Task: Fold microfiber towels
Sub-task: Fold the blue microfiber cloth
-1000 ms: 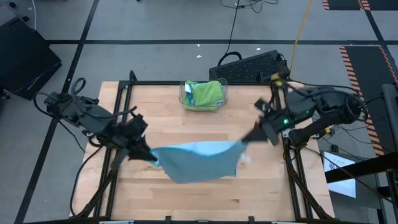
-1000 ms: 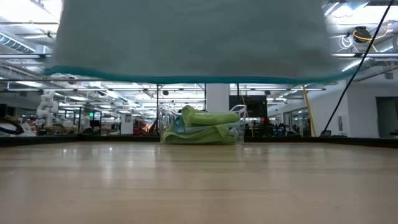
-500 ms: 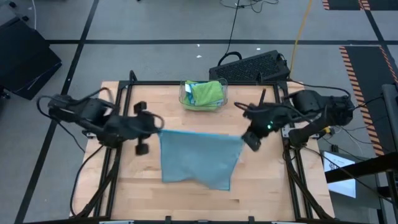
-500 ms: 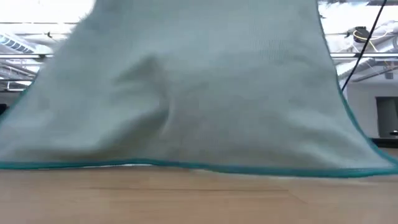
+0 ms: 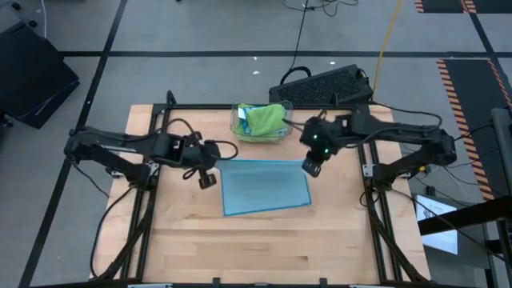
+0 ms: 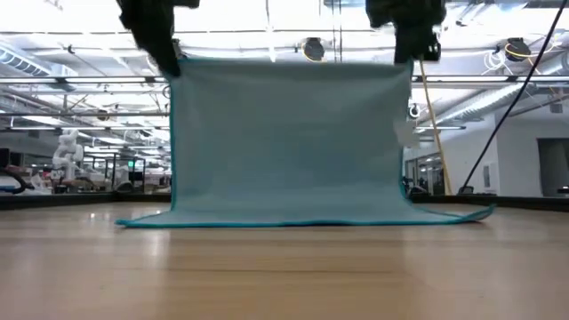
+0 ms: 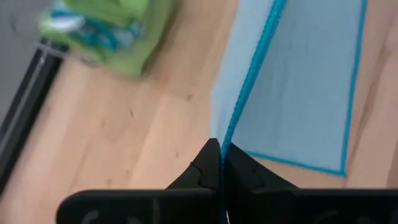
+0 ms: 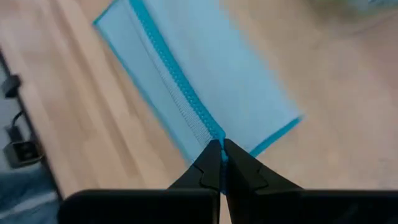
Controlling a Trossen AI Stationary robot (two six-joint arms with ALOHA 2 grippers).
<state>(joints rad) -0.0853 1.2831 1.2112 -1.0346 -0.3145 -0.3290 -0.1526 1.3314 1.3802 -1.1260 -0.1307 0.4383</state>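
At the centre of the high view, on the wooden table (image 5: 184, 240): one light blue towel (image 5: 266, 186), held up by its two upper corners and hanging as a flat sheet, its lower edge trailing on the tabletop in the low view.

Left gripper (image 5: 208, 180): at the towel's left corner, left of centre in the high view; fingers pinched together on the teal-stitched hem, as the left wrist view shows.

Right gripper (image 5: 311, 166): at the towel's right corner, right of centre in the high view; fingers likewise clamped on the hem, seen in the right wrist view.

Clear plastic bin (image 5: 262, 122): upper centre of the high view, just beyond the held towel and apart from it; holds a lime green towel (image 5: 266, 118) on top, with some blue cloth showing beside it.

Black speckled case with a loop handle: upper right of centre, off the table's far edge.
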